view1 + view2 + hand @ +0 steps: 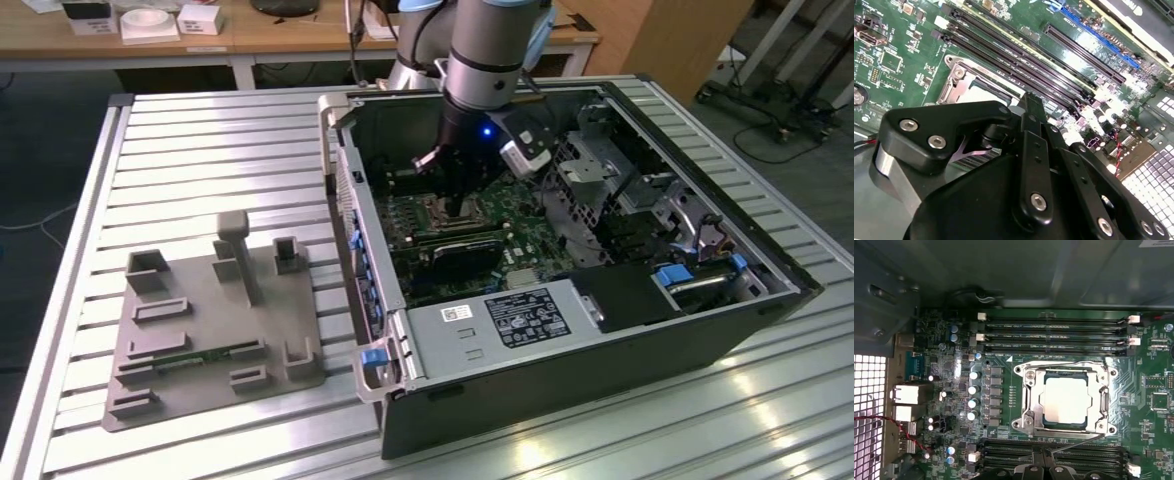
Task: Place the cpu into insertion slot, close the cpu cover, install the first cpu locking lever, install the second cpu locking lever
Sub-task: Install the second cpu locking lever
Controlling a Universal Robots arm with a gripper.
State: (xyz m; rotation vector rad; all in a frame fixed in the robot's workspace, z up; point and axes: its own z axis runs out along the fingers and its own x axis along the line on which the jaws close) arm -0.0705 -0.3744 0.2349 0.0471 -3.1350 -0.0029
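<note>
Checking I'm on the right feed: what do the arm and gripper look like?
The arm is silver-grey tube with a grey-blue joint cap and a small blue light at the wrist. The gripper is matte black, with linked bars and silver hex screws.

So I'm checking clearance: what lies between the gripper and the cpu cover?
In the first wrist view, memory slots and a thin locking lever lie between the gripper and the cpu cover.
</note>
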